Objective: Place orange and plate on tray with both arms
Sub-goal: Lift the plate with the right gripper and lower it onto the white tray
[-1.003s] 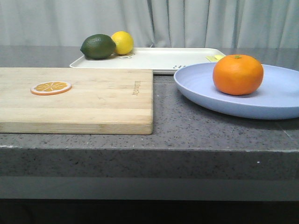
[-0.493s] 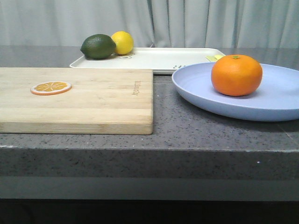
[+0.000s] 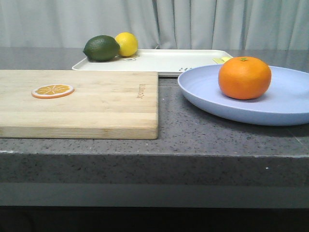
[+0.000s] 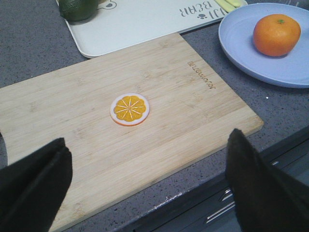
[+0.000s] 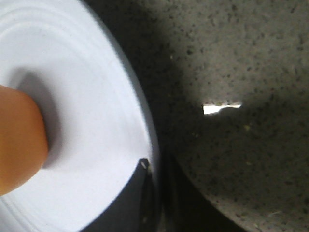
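The orange (image 3: 244, 77) sits on the lavender-blue plate (image 3: 270, 108) at the right of the counter, in front of the cream tray (image 3: 169, 62). Neither gripper shows in the front view. In the right wrist view my right gripper (image 5: 157, 193) is shut on the plate's rim (image 5: 87, 121), one dark finger (image 5: 137, 193) on top of it, with the orange (image 5: 17, 140) close by. My left gripper (image 4: 148, 145) is open and empty, held above the front edge of the cutting board. The orange (image 4: 276, 35), plate (image 4: 241, 43) and tray (image 4: 140, 24) lie beyond it.
A wooden cutting board (image 3: 96, 101) with a thin orange slice (image 3: 52, 90) lies at the left front. A green avocado (image 3: 101, 48) and a yellow lemon (image 3: 127, 43) sit at the tray's far left corner. The counter's front edge (image 3: 154, 150) is near.
The plate with the orange has shifted slightly to the left, then stayed still. Nothing else has moved.
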`<state>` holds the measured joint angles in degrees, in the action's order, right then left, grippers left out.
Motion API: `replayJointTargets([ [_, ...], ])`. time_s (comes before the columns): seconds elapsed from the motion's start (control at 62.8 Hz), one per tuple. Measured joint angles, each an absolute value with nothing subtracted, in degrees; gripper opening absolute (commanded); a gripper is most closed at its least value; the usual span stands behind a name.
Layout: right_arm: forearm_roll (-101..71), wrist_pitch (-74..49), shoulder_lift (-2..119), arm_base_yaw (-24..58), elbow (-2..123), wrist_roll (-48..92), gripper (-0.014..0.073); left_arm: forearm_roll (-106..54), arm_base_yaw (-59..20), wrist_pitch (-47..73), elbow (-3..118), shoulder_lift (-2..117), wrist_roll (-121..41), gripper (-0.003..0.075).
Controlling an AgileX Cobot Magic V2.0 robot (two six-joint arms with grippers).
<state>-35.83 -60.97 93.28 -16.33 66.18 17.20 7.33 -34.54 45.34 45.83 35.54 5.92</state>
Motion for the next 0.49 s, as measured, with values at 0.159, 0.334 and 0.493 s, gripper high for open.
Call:
replayJointTargets([
  [0.159,-39.2,-62.9,93.5,-15.6,67.4,17.3,-0.0117,7.3,-34.5,45.3,45.8,35.5,5.9,0.0618],
  [0.334,-39.4,-62.4,94.5,-12.4,72.5,13.4,-0.0117,7.3,-34.5,45.3,45.8,35.5,5.9,0.0618],
  [0.493,-39.0,-62.4,98.2,-8.4,81.2,8.5,-0.0117,7.3,-34.5,45.3,45.8,35.5,5.9,0.0618],
])
